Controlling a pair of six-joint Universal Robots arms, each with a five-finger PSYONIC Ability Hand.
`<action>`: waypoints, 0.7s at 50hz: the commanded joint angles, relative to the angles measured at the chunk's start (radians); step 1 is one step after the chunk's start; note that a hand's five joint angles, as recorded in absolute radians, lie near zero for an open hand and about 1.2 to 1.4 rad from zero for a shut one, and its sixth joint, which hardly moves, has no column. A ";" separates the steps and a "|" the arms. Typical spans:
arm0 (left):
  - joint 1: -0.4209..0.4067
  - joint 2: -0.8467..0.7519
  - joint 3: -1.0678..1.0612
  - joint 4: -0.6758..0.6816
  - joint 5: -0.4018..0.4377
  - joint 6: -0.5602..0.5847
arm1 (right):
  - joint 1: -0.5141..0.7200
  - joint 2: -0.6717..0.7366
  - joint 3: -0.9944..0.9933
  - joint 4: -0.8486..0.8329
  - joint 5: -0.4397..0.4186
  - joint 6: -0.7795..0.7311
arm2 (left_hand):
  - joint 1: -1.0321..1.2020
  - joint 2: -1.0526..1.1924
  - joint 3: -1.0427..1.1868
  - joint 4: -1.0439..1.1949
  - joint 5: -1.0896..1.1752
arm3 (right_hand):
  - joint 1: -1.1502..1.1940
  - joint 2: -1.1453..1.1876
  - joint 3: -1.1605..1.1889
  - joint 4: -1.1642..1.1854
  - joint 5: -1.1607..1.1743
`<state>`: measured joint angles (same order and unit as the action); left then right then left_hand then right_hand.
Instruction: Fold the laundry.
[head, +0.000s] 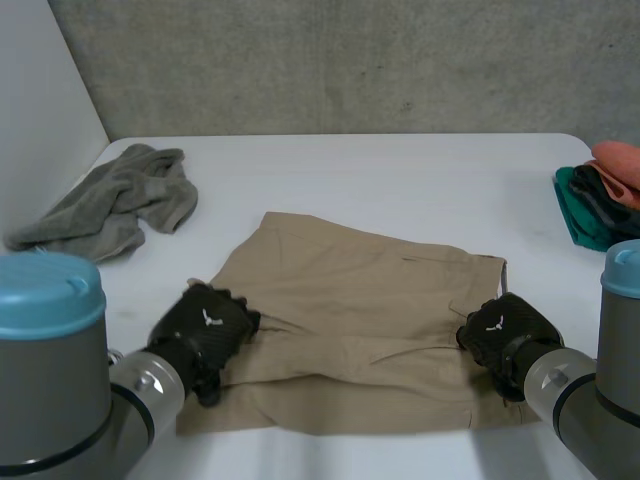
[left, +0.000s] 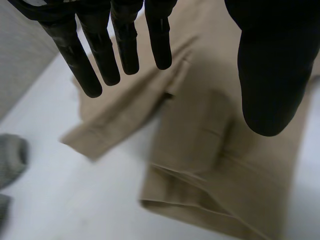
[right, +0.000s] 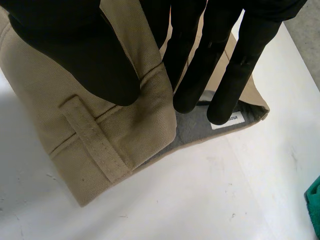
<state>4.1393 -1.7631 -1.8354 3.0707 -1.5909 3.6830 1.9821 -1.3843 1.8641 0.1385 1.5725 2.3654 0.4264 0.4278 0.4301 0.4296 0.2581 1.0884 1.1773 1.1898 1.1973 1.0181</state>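
The pile of clothes is cut off by the head view's edge. The white label inside the khaki shorts is partly behind the fingers of the right hand; its print is too small to read.

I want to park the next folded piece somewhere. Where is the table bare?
Bare table runs along the back, between the grey cloth and the folded stack, beyond the tan shorts. The near middle is crowded: the shorts, with the left hand and right hand at their sides.
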 joint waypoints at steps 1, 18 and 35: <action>0.010 -0.154 0.016 0.101 0.011 -0.017 | 0.004 -0.005 0.003 -0.004 0.001 0.002 | 0.740 0.738 0.736 0.737 0.733 | 0.308 0.219 0.206 0.199 0.204; -0.050 0.129 -0.041 -0.415 0.029 0.095 | -0.081 -0.194 0.133 0.334 -0.014 -0.320 | 0.970 0.968 0.966 0.967 0.964 | 0.308 0.219 0.206 0.199 0.204; -0.030 -0.413 0.655 0.080 -0.138 0.152 | -0.115 0.152 -0.279 -0.109 0.027 0.017 | 0.970 0.968 0.966 0.967 0.964 | 0.308 0.219 0.206 0.199 0.204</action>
<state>4.1021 -1.9470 -1.4380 2.9834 -1.6173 3.8289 1.8568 -1.3731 1.7117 0.1951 1.5419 2.3200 1.1553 1.1951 1.1918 1.1998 1.0002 1.0884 1.1773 1.1939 1.1973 1.0284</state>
